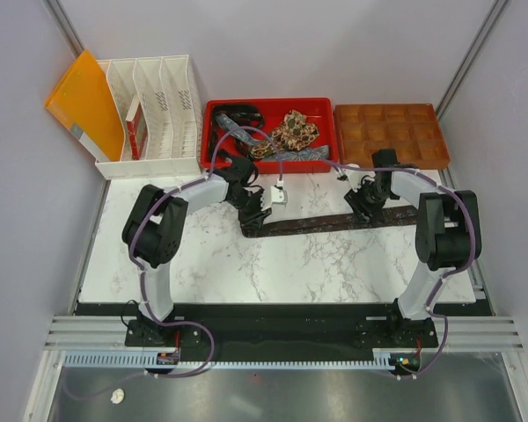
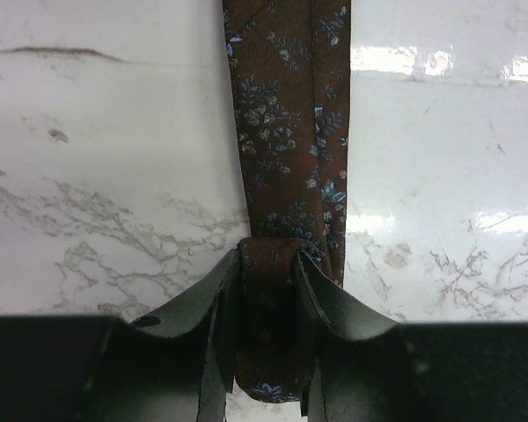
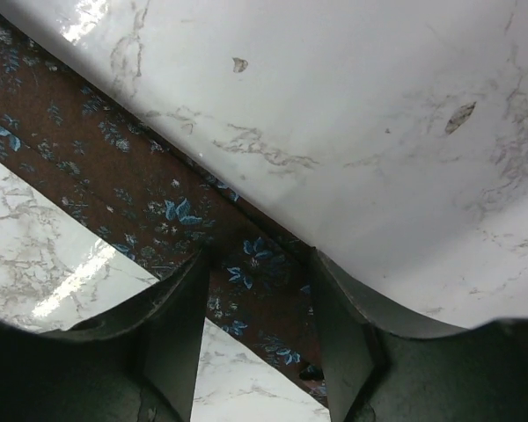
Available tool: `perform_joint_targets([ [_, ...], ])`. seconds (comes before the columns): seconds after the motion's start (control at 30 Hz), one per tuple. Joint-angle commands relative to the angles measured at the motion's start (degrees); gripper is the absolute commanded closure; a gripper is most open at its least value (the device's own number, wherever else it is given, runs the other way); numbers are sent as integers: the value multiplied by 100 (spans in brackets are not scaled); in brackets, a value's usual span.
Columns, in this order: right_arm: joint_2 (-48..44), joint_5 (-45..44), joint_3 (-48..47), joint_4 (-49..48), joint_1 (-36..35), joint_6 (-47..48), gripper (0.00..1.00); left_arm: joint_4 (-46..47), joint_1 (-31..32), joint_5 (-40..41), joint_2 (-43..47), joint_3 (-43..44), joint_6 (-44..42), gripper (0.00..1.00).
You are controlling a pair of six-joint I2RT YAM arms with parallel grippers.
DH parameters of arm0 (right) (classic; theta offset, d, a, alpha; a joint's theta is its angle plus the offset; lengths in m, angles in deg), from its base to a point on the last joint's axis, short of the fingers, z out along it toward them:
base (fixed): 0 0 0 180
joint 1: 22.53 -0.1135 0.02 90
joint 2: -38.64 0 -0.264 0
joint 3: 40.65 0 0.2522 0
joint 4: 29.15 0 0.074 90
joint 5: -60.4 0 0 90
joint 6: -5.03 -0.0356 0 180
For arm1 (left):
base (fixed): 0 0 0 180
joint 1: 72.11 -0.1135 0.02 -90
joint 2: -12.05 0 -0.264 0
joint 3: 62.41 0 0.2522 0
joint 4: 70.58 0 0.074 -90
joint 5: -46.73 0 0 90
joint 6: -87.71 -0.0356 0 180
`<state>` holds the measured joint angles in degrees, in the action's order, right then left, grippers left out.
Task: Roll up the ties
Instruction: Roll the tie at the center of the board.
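Left gripper (image 2: 266,268): jaws pinched on the folded end of the tie (image 2: 286,132). Right gripper (image 3: 260,264): jaws half open, astride the tie, not clamping. Tie flat along the worktop (image 1: 246,264). Step: starting the roll. Next: wind that end over, far stretch steadied.

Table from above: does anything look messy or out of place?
Nothing spilled; the brown tie lies straight. The spare ties lie in a tangled heap in the red bin, and an orange sheet leans crooked against the white rack.
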<state>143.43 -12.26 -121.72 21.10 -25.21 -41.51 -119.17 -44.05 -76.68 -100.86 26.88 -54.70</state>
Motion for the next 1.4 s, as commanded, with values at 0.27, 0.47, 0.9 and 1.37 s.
perform_joint_targets([
  [0.27, -407, 2770, -723, 18, 154, -2899, 36, 424, 271, 467, 137, -117, -15, 66],
  [0.47, -495, 3047, 304, -2372, -679, -6124, 37, 836, 271, 274, 637, -784, -165, 65],
  [0.9, 927, 2872, 280, -3070, -1877, -6886, 55, 1163, 280, 186, 1472, -1312, -244, 63],
  [1.37, 754, 2994, 613, -4536, -2052, -8474, 58, 802, 280, 53, 1236, -1480, -1062, 61],
])
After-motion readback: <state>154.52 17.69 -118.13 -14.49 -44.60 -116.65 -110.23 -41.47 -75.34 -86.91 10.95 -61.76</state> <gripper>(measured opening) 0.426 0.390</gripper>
